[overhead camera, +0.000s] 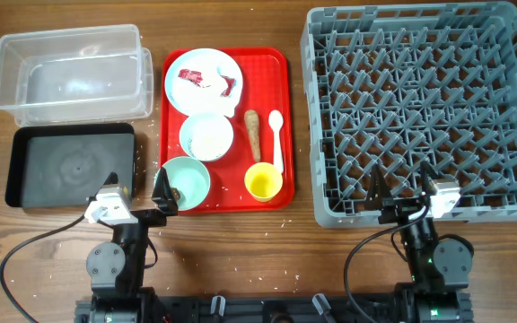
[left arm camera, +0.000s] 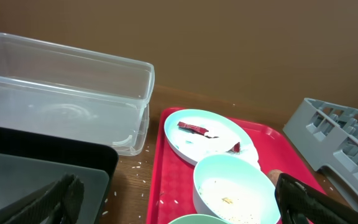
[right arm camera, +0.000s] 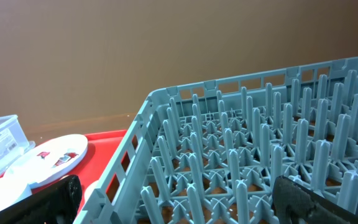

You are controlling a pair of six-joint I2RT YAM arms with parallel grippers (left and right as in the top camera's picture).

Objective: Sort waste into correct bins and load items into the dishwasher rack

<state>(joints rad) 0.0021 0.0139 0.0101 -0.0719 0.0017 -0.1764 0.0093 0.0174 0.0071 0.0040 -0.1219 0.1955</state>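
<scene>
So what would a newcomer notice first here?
The large grey plastic lattice dishwasher rack fills the right side. In the middle sits a flat red serving tray, and to its left a clear plastic rectangular tub lies behind a shallow black rectangular tray.

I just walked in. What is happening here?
Sorting has not started. The left tool and right tool wait at the near edge of the table, open and empty. The plate, pale bowl, green bowl, cup, spoon and wrapper lie on the red tray. The rack, clear tub and black tray hold none of them.
</scene>
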